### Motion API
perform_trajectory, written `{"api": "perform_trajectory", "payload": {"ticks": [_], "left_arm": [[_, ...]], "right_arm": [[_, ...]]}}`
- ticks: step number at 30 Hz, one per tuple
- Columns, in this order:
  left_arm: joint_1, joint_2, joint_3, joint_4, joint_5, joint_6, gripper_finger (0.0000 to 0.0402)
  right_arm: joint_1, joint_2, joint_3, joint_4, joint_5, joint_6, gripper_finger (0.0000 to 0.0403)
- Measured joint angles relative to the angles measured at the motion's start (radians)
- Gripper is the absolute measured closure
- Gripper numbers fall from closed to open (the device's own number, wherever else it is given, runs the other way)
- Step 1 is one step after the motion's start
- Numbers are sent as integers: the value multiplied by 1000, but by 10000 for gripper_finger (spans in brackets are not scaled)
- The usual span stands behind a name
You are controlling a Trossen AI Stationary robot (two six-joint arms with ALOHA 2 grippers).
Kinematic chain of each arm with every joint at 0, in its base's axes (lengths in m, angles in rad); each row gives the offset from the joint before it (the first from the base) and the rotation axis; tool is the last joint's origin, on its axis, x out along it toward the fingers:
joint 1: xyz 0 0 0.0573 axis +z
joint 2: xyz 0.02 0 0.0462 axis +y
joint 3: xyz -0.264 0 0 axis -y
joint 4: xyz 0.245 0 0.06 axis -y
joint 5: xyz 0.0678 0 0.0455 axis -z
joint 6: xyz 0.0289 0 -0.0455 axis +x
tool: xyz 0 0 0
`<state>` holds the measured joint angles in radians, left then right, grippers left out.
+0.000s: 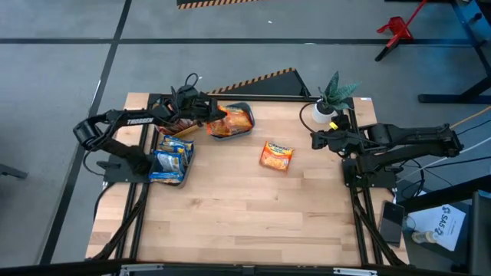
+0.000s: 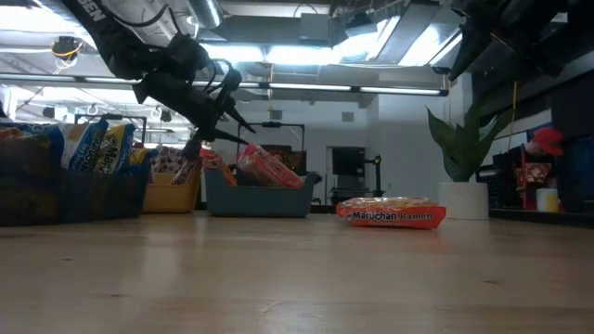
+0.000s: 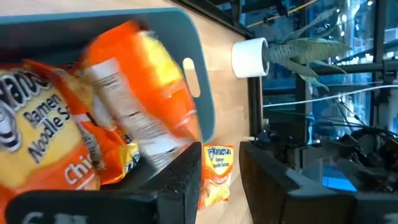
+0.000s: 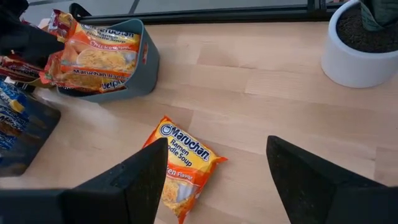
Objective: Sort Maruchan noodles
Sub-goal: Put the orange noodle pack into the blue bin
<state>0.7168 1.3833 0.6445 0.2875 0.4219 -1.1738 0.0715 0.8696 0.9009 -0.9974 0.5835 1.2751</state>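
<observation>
Left gripper (image 1: pixel 217 112) fingertips are not resolved from overhead, being too small over the teal bin (image 1: pixel 247 127). An orange packet (image 3: pixel 140 93) is smeared by motion blur in the left wrist view; its print cannot be read. The blue packets (image 4: pixel 9 115) are cut off at the right wrist picture's edge. The yellow bin (image 2: pixel 172 193) is largely in plain view at table level.
</observation>
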Motion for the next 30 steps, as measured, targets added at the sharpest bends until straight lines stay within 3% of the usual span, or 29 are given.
{"api": "perform_trajectory", "payload": {"ticks": [7, 11, 17, 22, 30], "left_arm": [[-38, -54, 1, -28, 18, -24, 310], [-62, -68, 2, -144, -59, 29, 330], [-128, -59, 2, -308, -151, 159, 393], [-139, -59, 2, -371, -265, 184, 400], [-139, -47, 2, -335, -347, 189, 401]], "right_arm": [[0, 0, 0, 0, 0, -1, 144], [0, 0, 0, 0, 1, -1, 144], [0, 0, 0, 0, 6, 0, 144], [0, 0, 0, 0, 19, 1, 144], [0, 0, 0, 1, 19, 2, 144]]}}
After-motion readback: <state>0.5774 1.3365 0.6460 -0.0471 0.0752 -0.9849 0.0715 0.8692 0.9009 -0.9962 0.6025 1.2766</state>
